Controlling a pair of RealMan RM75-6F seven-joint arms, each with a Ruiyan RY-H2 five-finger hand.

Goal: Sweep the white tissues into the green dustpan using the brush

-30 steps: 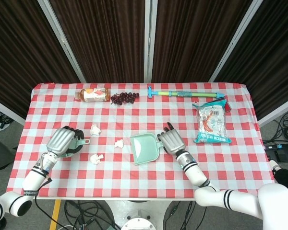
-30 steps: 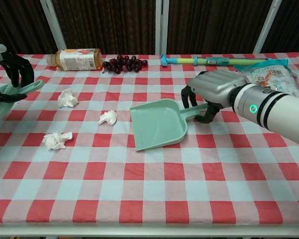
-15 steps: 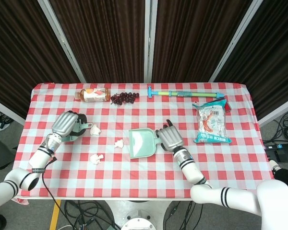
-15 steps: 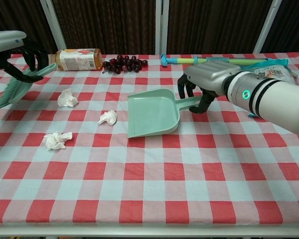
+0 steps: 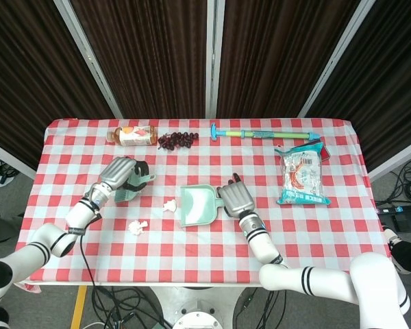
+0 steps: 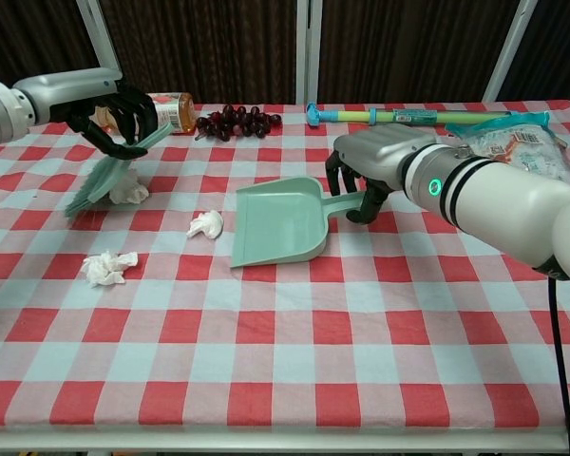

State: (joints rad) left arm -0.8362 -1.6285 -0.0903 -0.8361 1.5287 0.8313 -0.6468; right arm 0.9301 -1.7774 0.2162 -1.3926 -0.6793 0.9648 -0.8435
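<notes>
On the checked surface (image 6: 294,370), the right robot hand (image 6: 375,161) has its fingers curled around the handle of the green dustpan (image 6: 277,225), which lies flat near the middle with its open mouth turned toward the robot's left. From the head view the same right robot hand (image 5: 237,199) sits just beside the pan (image 5: 196,206), gripping it at the handle end.

The left robot hand (image 6: 114,109) grips the green brush (image 6: 103,176), held tilted with its bristle end angled down and outward. That bristle end is right by a white tissue (image 6: 128,191); whether it touches the tissue cannot be told. A second tissue (image 6: 205,224) lies between the brush and the dustpan mouth, close to the pan but apart from it. A third tissue (image 6: 107,267) rests nearer the front edge, well apart from the dustpan.

Along the far edge lie a bottle (image 5: 132,134) on its side, a bunch of dark grapes (image 5: 177,140) just beside it, and a long teal and yellow tool (image 5: 262,133). A snack packet (image 5: 301,173) lies toward the robot's right, apart from the dustpan.
</notes>
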